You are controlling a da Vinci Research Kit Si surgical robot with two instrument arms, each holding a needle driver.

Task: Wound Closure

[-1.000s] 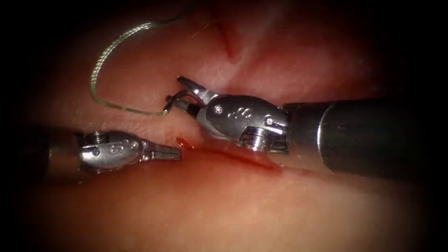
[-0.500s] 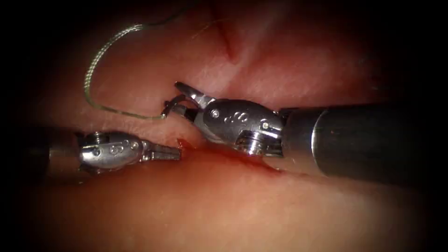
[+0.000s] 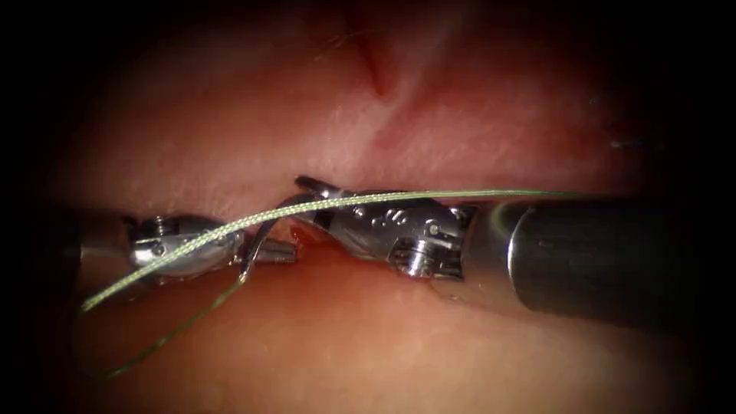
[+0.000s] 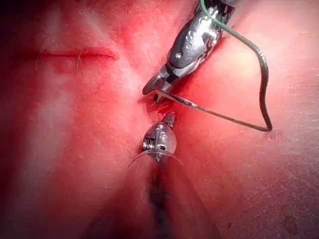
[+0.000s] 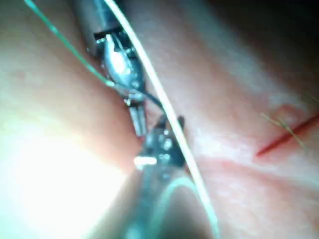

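the right tool (image 3: 307,201), jaws parted around the curved needle (image 3: 257,245) at the cut (image 3: 383,264) in mid-frame, has swung it downward, green thread (image 3: 230,230) now draped over the closed, empty left tool (image 3: 280,251); next calls for seating the tip carefully.

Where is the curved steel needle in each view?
Endoscope view: the curved steel needle, between the right tool's parted jaws, arcs down past the shut, empty left tool.
Left wrist view: the needle runs from the right tool's jaws to the braided green thread.
Right wrist view: the needle runs between the two tools.
Shared landmark: the needle-thread joint. Its point is hidden; tissue entry unclear.
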